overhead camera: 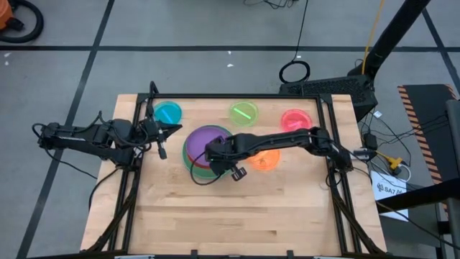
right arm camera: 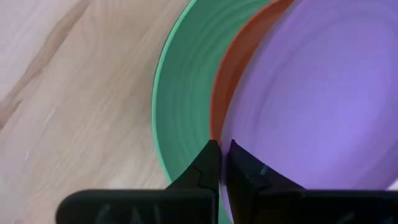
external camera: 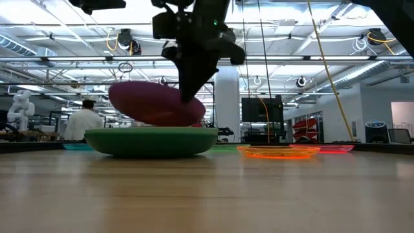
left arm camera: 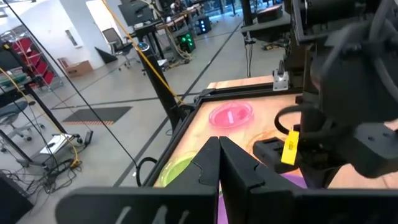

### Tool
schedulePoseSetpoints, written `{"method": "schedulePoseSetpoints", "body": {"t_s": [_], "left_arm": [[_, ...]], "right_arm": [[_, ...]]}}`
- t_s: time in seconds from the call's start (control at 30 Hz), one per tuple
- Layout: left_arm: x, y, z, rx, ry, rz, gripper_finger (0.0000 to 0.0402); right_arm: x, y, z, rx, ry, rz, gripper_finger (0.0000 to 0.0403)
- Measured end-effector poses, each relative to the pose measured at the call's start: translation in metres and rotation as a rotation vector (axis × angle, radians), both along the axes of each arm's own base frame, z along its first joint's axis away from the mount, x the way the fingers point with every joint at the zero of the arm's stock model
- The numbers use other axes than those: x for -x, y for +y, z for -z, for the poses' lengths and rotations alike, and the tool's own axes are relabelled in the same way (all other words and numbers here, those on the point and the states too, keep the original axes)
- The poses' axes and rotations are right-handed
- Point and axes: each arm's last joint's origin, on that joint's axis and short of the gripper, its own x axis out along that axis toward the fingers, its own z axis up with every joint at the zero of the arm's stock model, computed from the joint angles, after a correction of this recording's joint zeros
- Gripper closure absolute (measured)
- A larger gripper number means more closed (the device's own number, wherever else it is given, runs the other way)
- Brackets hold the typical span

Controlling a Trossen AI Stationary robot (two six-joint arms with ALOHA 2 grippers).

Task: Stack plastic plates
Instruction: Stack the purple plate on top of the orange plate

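My right gripper (overhead camera: 215, 153) is shut on the medium purple plate (overhead camera: 205, 139), over the middle of the table. Under it sits a stack: the brown-orange plate (right arm camera: 227, 87) lies inside the mint plate (right arm camera: 180, 93), and the stack's green bottom (external camera: 152, 141) rests on the table. The small blue (overhead camera: 169, 113), lime (overhead camera: 244, 113), pink (overhead camera: 295, 119) and orange (overhead camera: 267, 160) plates lie flat and apart around the stack. My left gripper (overhead camera: 170, 132) is shut and hovers left of the stack, touching nothing. My right gripper pinches the purple plate's rim (right arm camera: 233, 134) between its two fingers, on the side toward the table's right. The fingers come from above, slanting down. The plate is tilted (external camera: 155, 103) above the stack; whether its low edge touches the stack, I cannot tell.
A black frame rail (overhead camera: 237, 96) runs along the table's far edge and down both sides. The near half of the wooden table (overhead camera: 230, 216) holds no plates. The orange plate lies under my right arm. A person (external camera: 83, 120) stands in the room far behind the table.
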Motion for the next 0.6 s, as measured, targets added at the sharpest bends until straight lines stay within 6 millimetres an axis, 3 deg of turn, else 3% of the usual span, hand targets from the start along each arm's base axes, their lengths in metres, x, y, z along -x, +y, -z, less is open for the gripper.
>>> {"method": "schedulePoseSetpoints", "body": {"t_s": [0.33,0.6], "left_arm": [[-0.0001,0.0000,0.0002,0.008,-0.002,-0.001,0.0398],[0.0000,0.0000,0.0001,0.008,-0.002,-0.001,0.0398]], "right_arm": [[-0.0022,0.0016,0.0071,0.004,0.014,-0.007,0.0382],[-0.0029,0.0011,0.0068,0.004,-0.001,0.068,0.0325]]}}
